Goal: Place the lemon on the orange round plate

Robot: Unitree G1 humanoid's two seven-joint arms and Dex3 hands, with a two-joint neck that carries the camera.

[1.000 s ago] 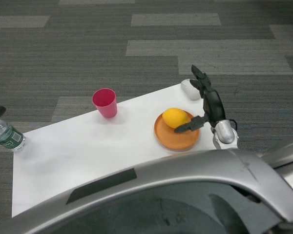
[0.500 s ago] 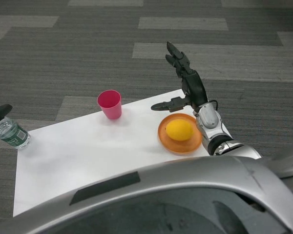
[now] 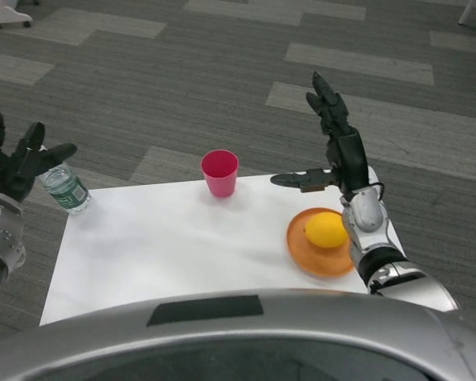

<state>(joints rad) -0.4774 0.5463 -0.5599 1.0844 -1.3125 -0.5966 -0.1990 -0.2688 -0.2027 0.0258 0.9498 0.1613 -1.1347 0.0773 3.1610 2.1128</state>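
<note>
Already the yellow oval lemon (image 3: 326,229) lies inside the flat orange round plate (image 3: 304,252), long axis roughly across the table. The right black hand (image 3: 333,151) hangs above and just beyond the plate, fingers spread, holding nothing, so the lemon sits below and nearer than it. Left of the plate stands a pink plastic cup (image 3: 220,172), seemingly empty; the left hand (image 3: 16,163), fingers apart, waits far left by a clear bottle (image 3: 66,190).

1. A pink cup (image 3: 220,171) stood upright near the far edge of the white table (image 3: 166,246).
2. A clear water bottle (image 3: 66,189) stood at the table's far left corner.
3. Grey carpet (image 3: 182,87) covered the floor.
</note>
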